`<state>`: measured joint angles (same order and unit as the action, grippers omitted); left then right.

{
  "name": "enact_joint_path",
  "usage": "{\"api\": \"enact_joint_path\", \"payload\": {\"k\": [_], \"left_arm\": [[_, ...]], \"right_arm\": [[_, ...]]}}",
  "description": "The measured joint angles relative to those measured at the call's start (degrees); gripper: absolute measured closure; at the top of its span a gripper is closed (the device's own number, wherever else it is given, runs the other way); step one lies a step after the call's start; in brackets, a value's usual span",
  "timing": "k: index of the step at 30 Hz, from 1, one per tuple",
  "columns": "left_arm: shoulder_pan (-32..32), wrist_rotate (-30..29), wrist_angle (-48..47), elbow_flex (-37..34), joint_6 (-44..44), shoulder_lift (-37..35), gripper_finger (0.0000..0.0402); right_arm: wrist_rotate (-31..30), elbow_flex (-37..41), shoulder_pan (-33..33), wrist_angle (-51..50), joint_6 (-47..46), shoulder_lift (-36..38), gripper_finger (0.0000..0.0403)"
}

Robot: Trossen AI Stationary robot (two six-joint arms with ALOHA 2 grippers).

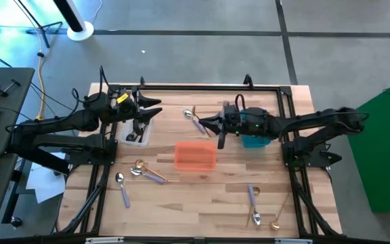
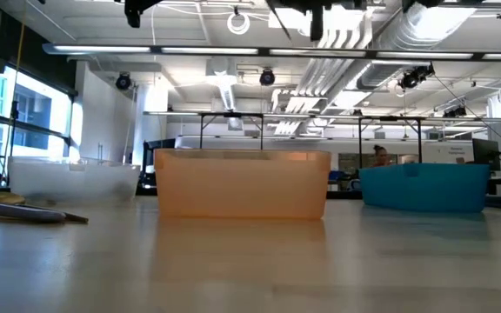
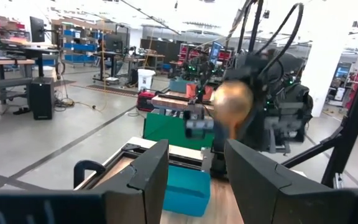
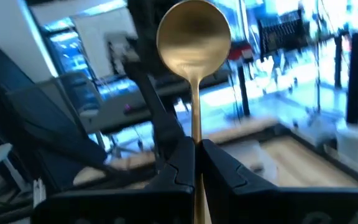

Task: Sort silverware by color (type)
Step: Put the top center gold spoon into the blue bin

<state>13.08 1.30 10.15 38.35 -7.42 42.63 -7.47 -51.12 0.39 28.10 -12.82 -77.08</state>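
Right wrist view shows my right end effector clamped on the gold spoon, raised near the table's far edge; I should keep it level travelling to its bin, my left end effector waiting partly open

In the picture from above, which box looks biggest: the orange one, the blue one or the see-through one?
1. Orange bin, in full view and plainly the biggest.
2 and 3. Teal bin and clear bin: unsure, since an arm covers part of each, so only a small piece shows.
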Motion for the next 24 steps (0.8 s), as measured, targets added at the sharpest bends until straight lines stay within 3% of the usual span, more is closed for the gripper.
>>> {"api": "enact_joint_path", "payload": {"k": [6,24], "left_arm": [[-0.02,1.45,-0.02,0.0,0.02,0.0,0.0252],[-0.02,1.49,-0.01,0.0,0.01,0.0,0.0252]], "right_arm": [[0.35,-3.12,0.95,0.02,4.9,0.05,0.0403],[0.16,-3.18,0.74,0.04,5.33,0.05,0.0403]]}}
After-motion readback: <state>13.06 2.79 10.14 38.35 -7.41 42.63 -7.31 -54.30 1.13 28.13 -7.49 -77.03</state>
